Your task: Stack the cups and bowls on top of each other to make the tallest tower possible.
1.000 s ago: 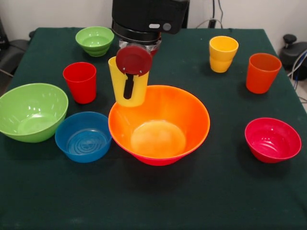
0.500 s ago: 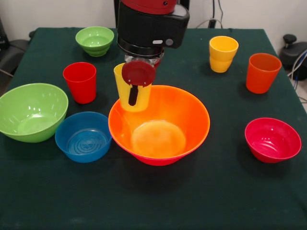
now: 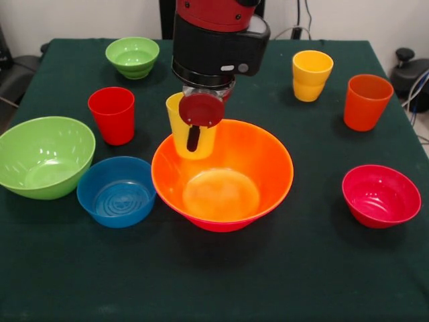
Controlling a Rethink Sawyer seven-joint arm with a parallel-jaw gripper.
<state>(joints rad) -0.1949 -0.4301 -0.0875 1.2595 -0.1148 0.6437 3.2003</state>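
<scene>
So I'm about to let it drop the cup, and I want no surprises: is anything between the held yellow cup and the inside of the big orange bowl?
Nothing visible. The hand holds the yellow cup over the orange bowl's far rim, and the bowl's inside is empty.

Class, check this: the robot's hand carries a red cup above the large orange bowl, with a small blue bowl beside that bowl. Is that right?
Not quite. The front view shows the hand carrying a yellow cup, not a red one; the red cup stands on the table. It does hang above the large orange bowl, beside the small blue bowl.
</scene>
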